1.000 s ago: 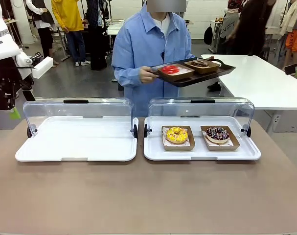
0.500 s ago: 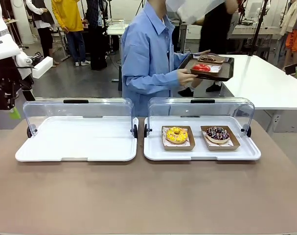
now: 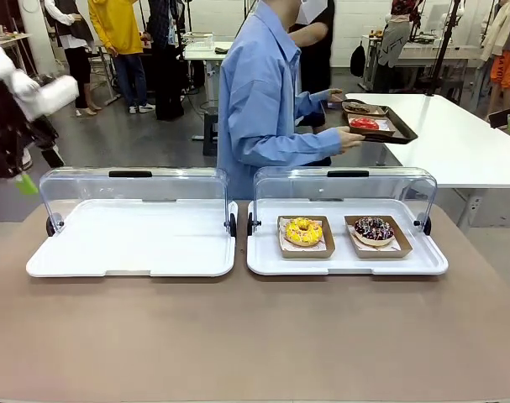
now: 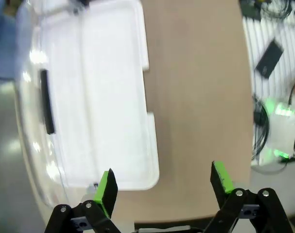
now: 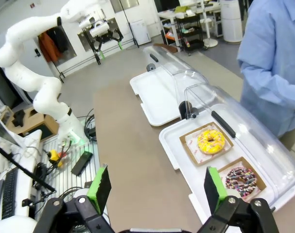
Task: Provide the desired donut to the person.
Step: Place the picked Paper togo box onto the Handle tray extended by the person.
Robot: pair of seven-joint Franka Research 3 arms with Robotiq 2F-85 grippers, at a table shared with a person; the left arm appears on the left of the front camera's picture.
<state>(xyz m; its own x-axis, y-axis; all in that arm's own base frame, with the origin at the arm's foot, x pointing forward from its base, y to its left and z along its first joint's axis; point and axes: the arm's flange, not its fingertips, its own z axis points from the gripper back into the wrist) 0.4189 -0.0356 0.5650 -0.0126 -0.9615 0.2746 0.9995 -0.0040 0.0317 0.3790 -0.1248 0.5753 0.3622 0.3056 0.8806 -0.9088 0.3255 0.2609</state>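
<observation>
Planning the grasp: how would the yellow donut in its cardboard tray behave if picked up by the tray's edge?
The yellow donut sits loose in a shallow brown cardboard tray, so tilting could probably slide it out. The thin card would likely flex under a pinch. The icing looks soft and easily marred.

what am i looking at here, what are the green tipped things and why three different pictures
These are three cameras on one robot with two white arms. The front view looks across a brown table at a person in a blue shirt, who carries a dark tray with two donuts. The other two views come from cameras on the wrists, looking along each pincer's green-padded fingers. The left pincer and the right pincer are both open and hold nothing. On the table are two white trays with clear lids swung up. The left tray has nothing in it. The right tray holds a yellow donut and a chocolate sprinkled donut, each in a small cardboard dish.
</observation>
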